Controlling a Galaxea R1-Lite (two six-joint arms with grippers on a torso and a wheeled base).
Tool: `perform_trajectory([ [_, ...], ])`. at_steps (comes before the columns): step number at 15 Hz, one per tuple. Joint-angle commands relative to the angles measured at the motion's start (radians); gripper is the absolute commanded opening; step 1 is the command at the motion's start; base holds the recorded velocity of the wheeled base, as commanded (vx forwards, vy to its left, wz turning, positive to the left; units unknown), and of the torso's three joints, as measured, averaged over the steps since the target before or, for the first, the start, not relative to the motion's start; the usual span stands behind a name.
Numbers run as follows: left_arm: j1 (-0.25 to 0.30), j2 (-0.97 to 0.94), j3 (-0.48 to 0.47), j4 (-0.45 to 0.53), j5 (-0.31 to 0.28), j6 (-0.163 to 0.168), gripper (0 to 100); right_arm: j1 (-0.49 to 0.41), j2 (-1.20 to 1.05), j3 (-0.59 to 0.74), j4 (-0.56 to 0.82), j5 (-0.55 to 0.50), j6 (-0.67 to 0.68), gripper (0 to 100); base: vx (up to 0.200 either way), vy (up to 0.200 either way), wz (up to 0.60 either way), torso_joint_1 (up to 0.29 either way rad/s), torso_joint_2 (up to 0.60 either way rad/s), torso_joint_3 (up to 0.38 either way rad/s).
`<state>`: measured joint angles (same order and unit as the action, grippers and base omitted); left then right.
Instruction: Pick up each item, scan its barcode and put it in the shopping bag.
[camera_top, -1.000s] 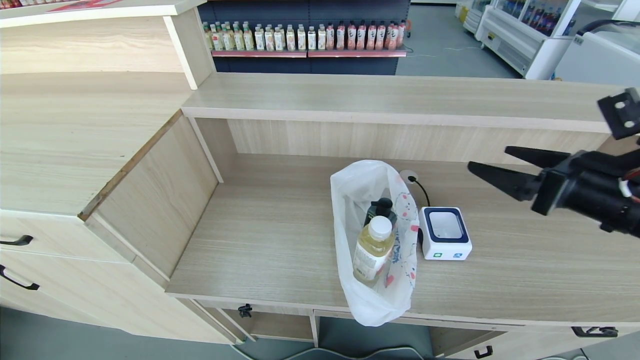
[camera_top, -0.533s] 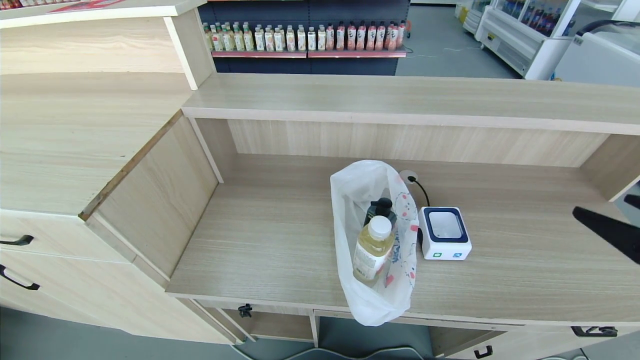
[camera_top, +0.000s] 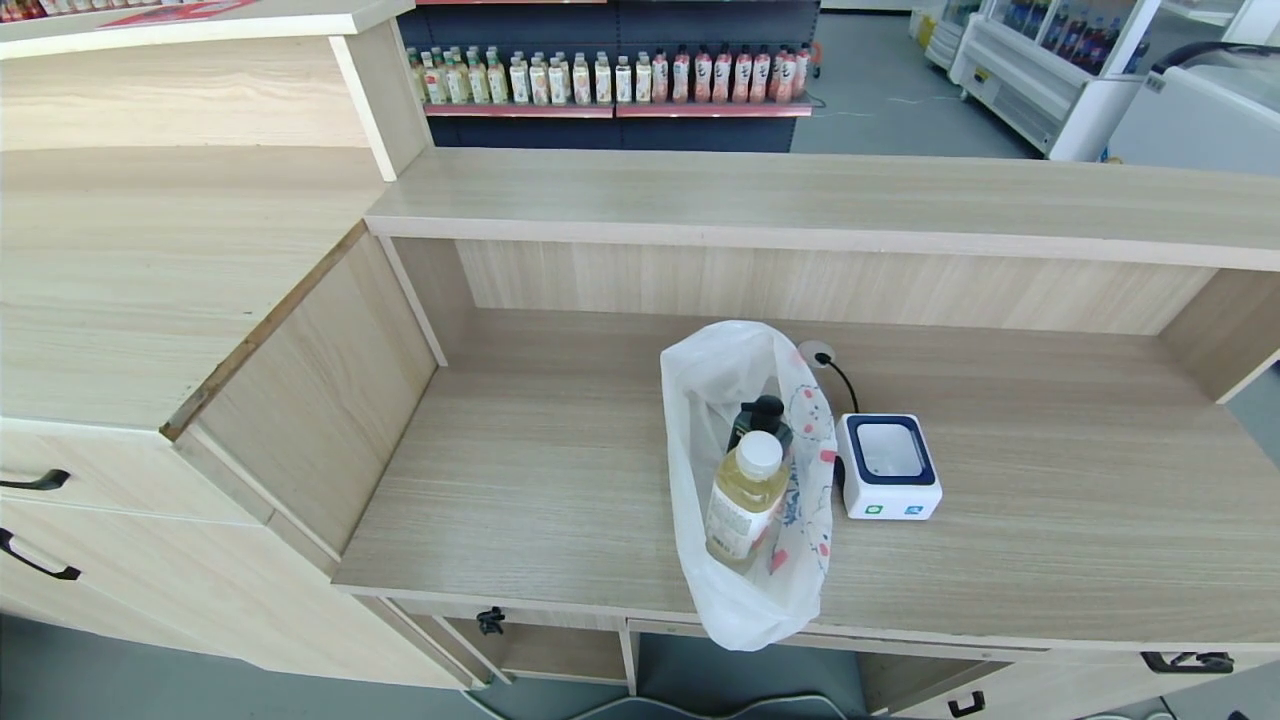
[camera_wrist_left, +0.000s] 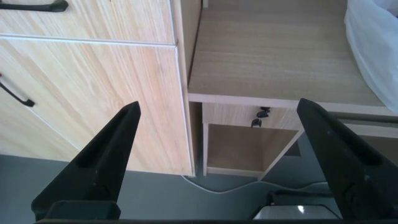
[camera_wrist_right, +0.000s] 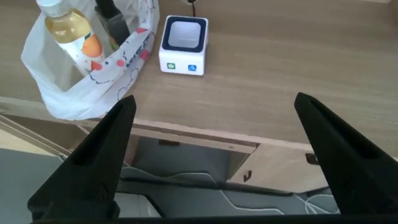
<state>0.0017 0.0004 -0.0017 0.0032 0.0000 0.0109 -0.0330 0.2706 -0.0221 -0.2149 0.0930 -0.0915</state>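
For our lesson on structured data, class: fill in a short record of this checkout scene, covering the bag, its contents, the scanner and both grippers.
bag: white shopping bag, open, on the wooden counter, its bottom hanging over the front edge
contents: pale yellow bottle with white cap; dark pump bottle behind it
scanner: white box close beside the bag, on the robot's right
left gripper: open, empty
right gripper: open, empty

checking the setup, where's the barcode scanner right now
In the head view, the barcode scanner sits on the counter, centre-right, close beside the shopping bag on its right.
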Motion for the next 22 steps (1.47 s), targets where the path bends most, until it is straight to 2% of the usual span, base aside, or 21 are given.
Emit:
perform_trajectory([
  [1, 0.001, 0.0, 0.0, 0.0, 0.0, 0.0, 100, 0.012, -0.212, 0.022, 0.127, -0.007, 0.05, 100, 0.0, 0.0, 0.0, 0.0, 0.0, 0.0],
  [4, 0.001, 0.0, 0.0, 0.0, 0.0, 0.0, 100, 0.031, -0.271, -0.016, 0.186, 0.001, 0.078, 100, 0.0, 0.0, 0.0, 0.0, 0.0, 0.0],
  [7, 0.001, 0.0, 0.0, 0.0, 0.0, 0.0, 100, 0.033, -0.271, -0.032, 0.187, 0.071, 0.125, 100, 0.0, 0.0, 0.0, 0.0, 0.0, 0.0],
  [15, 0.001, 0.0, 0.0, 0.0, 0.0, 0.0, 100, 0.033, -0.269, 0.002, 0.184, 0.044, 0.084, 100, 0.0, 0.0, 0.0, 0.0, 0.0, 0.0],
  [16, 0.001, 0.0, 0.0, 0.0, 0.0, 0.0, 100, 0.031, -0.269, 0.001, 0.184, 0.024, 0.075, 100, 0.0, 0.0, 0.0, 0.0, 0.0, 0.0],
  [18, 0.001, 0.0, 0.0, 0.0, 0.0, 0.0, 100, 0.031, -0.269, -0.001, 0.187, -0.102, 0.012, 100, 0.0, 0.0, 0.0, 0.0, 0.0, 0.0],
  [21, 0.001, 0.0, 0.0, 0.0, 0.0, 0.0, 100, 0.031, -0.269, -0.001, 0.187, -0.191, -0.05, 100, 0.0, 0.0, 0.0, 0.0, 0.0, 0.0],
  [22, 0.0, 0.0, 0.0, 0.0, 0.0, 0.0, 100, 0.031, -0.269, -0.001, 0.187, -0.193, -0.036, 100, 0.0, 0.0, 0.0, 0.0, 0.0, 0.0],
])
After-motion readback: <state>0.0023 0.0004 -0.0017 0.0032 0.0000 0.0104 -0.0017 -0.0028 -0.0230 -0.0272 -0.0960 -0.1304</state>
